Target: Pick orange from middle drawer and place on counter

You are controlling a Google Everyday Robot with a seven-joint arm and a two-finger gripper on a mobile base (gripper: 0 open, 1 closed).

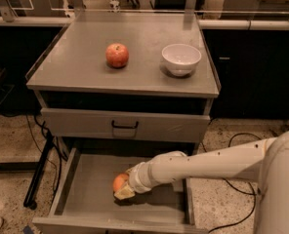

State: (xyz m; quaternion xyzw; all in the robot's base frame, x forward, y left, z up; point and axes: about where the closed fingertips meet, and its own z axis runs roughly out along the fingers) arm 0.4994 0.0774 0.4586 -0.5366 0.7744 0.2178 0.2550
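Note:
The orange is a small round orange fruit inside the open middle drawer, near its middle. My gripper reaches in from the right on a white arm and is around the orange, close above the drawer floor. The counter is the flat grey cabinet top above.
A red-yellow apple and a white bowl stand on the counter. A shut drawer front with a black handle lies between counter and open drawer. Black cables run along the floor at left and right.

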